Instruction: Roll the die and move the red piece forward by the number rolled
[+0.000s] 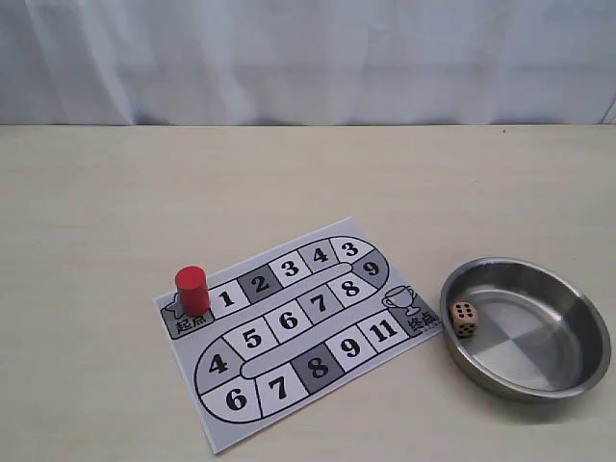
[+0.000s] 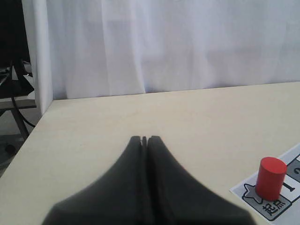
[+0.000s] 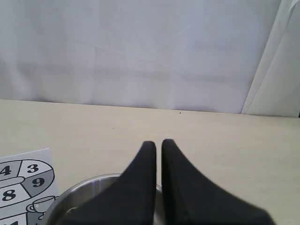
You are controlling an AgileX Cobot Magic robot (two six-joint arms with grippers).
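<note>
Pale table [image 1: 115, 192]: game board sheet [image 1: 298, 322] flat, steel bowl [image 1: 539, 332] just beside.

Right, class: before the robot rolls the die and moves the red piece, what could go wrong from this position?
1. The die sits right by the inner wall of the steel bowl, so reaching in may strike the rim or nudge the die away.
2. The red piece is tall and narrow; an off-centre grasp could topple it.
3. The paper board looks unfixed and might slide when the piece is set down.
</note>
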